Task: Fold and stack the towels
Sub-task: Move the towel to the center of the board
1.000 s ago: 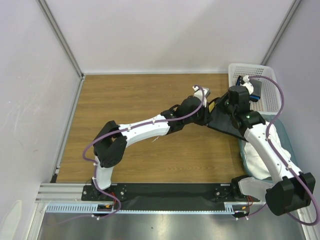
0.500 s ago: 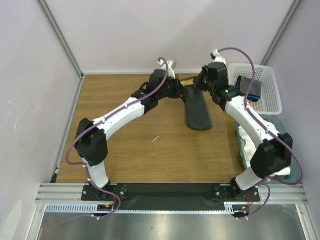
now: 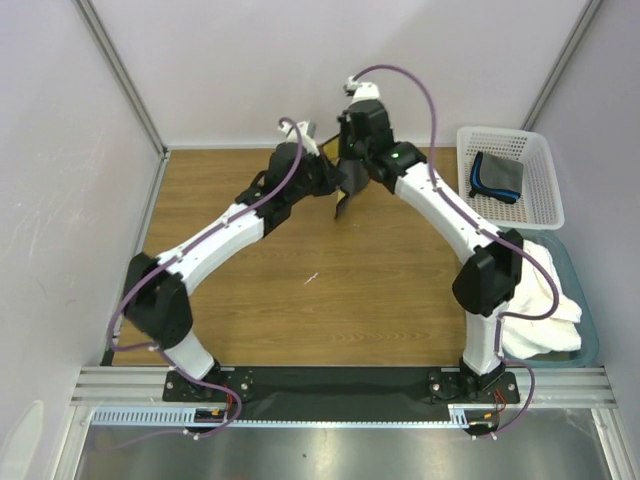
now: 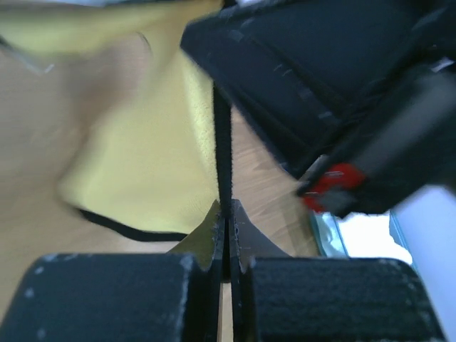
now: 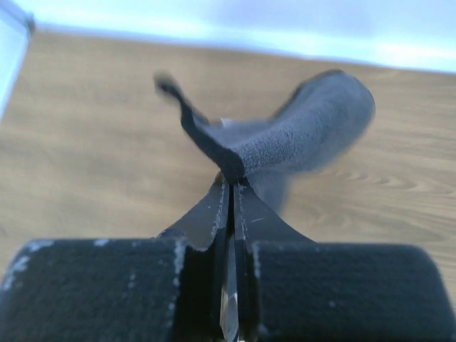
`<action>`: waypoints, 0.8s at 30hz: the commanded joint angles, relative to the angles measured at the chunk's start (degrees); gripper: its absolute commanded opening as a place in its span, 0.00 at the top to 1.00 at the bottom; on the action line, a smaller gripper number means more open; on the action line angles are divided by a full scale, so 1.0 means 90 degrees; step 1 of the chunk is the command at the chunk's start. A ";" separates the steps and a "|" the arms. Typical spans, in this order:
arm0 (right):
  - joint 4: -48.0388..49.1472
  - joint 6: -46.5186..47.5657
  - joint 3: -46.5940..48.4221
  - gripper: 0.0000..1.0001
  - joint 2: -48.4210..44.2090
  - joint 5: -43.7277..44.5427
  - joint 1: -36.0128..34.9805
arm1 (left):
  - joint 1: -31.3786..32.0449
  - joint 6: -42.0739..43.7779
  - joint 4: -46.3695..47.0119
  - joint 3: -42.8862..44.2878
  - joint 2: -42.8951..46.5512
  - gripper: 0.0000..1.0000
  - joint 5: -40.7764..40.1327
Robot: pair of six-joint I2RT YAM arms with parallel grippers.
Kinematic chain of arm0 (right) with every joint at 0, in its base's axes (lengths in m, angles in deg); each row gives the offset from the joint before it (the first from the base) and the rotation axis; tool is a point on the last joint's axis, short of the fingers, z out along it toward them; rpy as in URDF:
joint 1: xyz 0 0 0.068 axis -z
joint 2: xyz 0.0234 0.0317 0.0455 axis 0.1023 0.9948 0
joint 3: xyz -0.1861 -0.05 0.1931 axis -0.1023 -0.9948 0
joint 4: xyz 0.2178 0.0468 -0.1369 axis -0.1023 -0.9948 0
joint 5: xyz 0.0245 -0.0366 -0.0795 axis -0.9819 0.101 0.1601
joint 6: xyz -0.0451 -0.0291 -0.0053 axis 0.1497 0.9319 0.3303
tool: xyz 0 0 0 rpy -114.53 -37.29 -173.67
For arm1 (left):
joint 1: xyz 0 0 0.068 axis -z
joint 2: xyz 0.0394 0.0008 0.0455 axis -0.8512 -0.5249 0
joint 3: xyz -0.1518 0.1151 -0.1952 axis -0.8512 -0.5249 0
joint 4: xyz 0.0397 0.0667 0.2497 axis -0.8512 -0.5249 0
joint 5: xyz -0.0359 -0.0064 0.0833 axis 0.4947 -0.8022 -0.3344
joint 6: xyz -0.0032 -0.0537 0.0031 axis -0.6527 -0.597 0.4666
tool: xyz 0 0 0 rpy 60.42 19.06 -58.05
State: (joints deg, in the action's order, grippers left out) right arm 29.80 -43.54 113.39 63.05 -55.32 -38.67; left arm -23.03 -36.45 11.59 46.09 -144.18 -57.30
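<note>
Both arms hold the yellow towel point(image 4: 142, 149)
The left gripper point(image 4: 224, 214) and right gripper point(image 5: 229, 182) each pinch it tight, above the table point(image 3: 380, 290)

The bench point(image 3: 230, 330) is wood-grain laminate, smooth with a low sheen. The yellow towel point(image 4: 149, 157) is soft matt cloth with a dark sewn edge; in the right wrist view its dark grey side has a pebbly nap. The left end effector point(image 4: 223, 217) and right end effector point(image 5: 229, 184) are matt black plastic, faintly scuffed. At the upper right of the top view, the basket point(image 3: 545, 205) is white perforated plastic and the dark grey towel point(image 3: 497, 176) is matt cloth. At the lower right, the white towel point(image 3: 535, 290) looks thick and fluffy. Along the bottom, the metal sheet point(image 3: 330, 455) has a brushed finish.
</note>
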 commanded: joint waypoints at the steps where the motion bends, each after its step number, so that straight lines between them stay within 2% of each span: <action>1: 0.0091 0.0499 0.0346 1.00 0.0309 0.0331 -0.0164 | 0.0042 -0.0658 -0.0623 -0.0879 0.1168 1.00 -0.0317; 5: -0.0143 0.0284 0.0512 1.00 0.0845 -0.0487 -0.0379 | -0.0026 -0.1195 -0.1337 -0.1750 0.2135 1.00 -0.0971; 10: -0.0991 0.0119 0.1107 1.00 0.1588 -0.1095 -0.0876 | -0.0232 -0.1382 -0.2118 -0.3000 0.3238 1.00 -0.0747; 14: -0.1228 -0.0106 0.1167 0.98 0.1970 -0.1553 -0.1287 | -0.0281 -0.1538 -0.2489 -0.3889 0.3785 1.00 -0.0707; 17: -0.1189 -0.0282 0.1030 0.90 0.2155 -0.1904 -0.1580 | -0.0300 -0.1849 -0.2937 -0.4407 0.4341 1.00 -0.0999; 19: -0.1276 -0.0458 0.1020 0.78 0.2224 -0.1974 -0.1658 | -0.0310 -0.2016 -0.3182 -0.4720 0.4655 0.99 -0.1107; 20: -0.1296 -0.0613 0.1001 0.75 0.2214 -0.2139 -0.1668 | -0.0320 -0.2181 -0.3348 -0.4808 0.4840 1.00 -0.1214; 23: -0.1335 -0.0654 0.0893 0.51 0.2078 -0.2258 -0.1649 | -0.0320 -0.2426 -0.3798 -0.5247 0.5427 1.00 -0.1245; 24: -0.1393 -0.0644 0.0893 0.38 0.2020 -0.2268 -0.1639 | -0.0320 -0.2504 -0.3896 -0.5548 0.5621 1.00 -0.1216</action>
State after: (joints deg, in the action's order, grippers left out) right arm 15.52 -48.69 120.78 83.48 -75.99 -54.76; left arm -26.22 -54.68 -17.13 0.00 -97.54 -68.18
